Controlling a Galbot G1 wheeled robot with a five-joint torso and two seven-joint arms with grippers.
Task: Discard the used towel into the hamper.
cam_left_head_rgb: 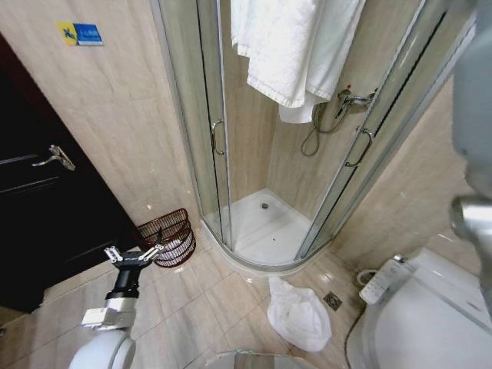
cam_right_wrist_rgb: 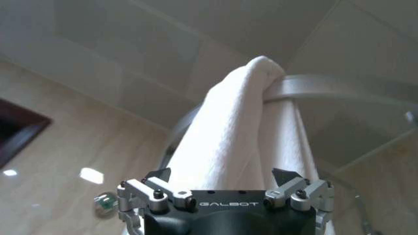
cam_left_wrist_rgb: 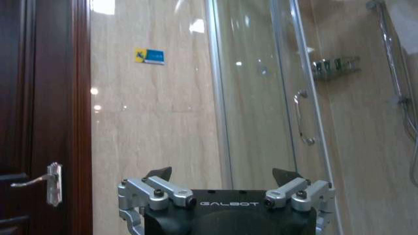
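While the head view looked down over the bathroom floor, the hamper (cam_left_head_rgb: 167,237) stood against the tiled wall just beside the shower enclosure (cam_left_head_rgb: 231,154). The left gripper (cam_left_head_rgb: 134,254) hovered near its rim with fingers spread, holding nothing. A crumpled white plastic bag lay on the tiles between the shower base and the toilet (cam_left_head_rgb: 430,323), well apart from the hamper. A towel, probably the used one, hung over the shower rail.

From the left wrist, the left gripper (cam_left_wrist_rgb: 222,175) pointed at the wall beside the door (cam_left_wrist_rgb: 33,122), jaws wide and empty.

From the right wrist, the right gripper (cam_right_wrist_rgb: 222,175) sat raised below the hanging towel (cam_right_wrist_rgb: 228,137), jaws spread, seemingly placed to reach it.
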